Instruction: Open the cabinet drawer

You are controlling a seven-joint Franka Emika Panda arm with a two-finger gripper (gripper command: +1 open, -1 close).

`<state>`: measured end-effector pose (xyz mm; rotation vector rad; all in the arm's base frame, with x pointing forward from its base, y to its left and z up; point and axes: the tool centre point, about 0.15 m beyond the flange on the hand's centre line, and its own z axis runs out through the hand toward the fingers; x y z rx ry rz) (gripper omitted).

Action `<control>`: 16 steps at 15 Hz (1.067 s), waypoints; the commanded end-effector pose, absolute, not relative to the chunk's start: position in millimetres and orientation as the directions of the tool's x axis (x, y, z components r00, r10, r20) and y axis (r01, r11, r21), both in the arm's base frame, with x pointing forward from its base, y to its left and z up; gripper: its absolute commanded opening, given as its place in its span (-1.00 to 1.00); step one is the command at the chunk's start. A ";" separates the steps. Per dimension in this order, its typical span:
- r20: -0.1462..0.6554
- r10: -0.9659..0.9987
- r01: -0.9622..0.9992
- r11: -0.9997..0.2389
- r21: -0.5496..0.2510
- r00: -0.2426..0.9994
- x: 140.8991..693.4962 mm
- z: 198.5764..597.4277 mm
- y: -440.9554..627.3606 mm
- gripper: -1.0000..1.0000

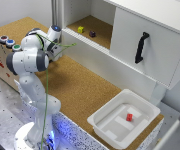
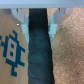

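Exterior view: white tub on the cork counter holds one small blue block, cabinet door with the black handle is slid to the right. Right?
Not quite. The block in the white tub is red, not blue, as the exterior view shows. The rest holds: one small block, tub sitting on the cork counter, and the cabinet door with the black handle is slid to the right.

The exterior view looks down from high up and some way off, taking in the arm (image 1: 32, 75), the cork worktop (image 1: 80, 90), the cabinet (image 1: 140, 40) and the white tub (image 1: 124, 118) in one steep diagonal sweep. The wrist view sits very close to its subject, facing past the fingers (image 2: 20, 17) at a dark strip (image 2: 40, 50) over speckled cork (image 2: 69, 55). The cork surface is probably what both views share, though the wrist picture is blurred.
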<state>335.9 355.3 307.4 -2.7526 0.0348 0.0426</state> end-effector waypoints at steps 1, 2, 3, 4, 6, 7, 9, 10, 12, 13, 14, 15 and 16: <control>-0.079 -0.011 -0.045 -0.895 -0.444 0.997 349.1 301.1 345.4 -1.00; -0.078 -0.016 -0.049 -0.895 -0.444 0.997 350.3 301.3 343.2 -1.00; -0.080 -0.024 -0.058 -0.894 -0.445 0.996 352.4 302.0 337.8 -1.00; -0.081 -0.029 -0.062 -0.893 -0.446 0.996 353.0 302.0 333.9 -1.00; -0.085 -0.024 -0.060 -0.890 -0.452 0.996 354.2 299.5 328.2 -1.00; -0.087 -0.017 -0.055 -0.887 -0.459 0.996 355.2 298.1 324.8 -1.00; -0.092 0.001 -0.041 -0.888 -0.458 0.996 356.8 295.3 316.6 -1.00; -0.097 0.000 -0.045 -0.887 -0.460 0.995 357.2 294.5 312.6 -1.00; -0.101 -0.006 -0.053 -0.882 -0.468 0.995 359.8 291.0 301.5 -1.00; -0.103 -0.009 -0.056 -0.882 -0.468 0.995 361.0 289.1 295.7 -1.00; -0.103 -0.013 -0.061 -0.881 -0.470 0.995 361.5 288.0 290.2 -1.00; -0.109 -0.025 -0.074 -0.878 -0.472 0.994 361.7 286.1 284.1 -1.00; -0.112 -0.038 -0.087 -0.877 -0.472 0.993 362.1 284.4 277.1 -1.00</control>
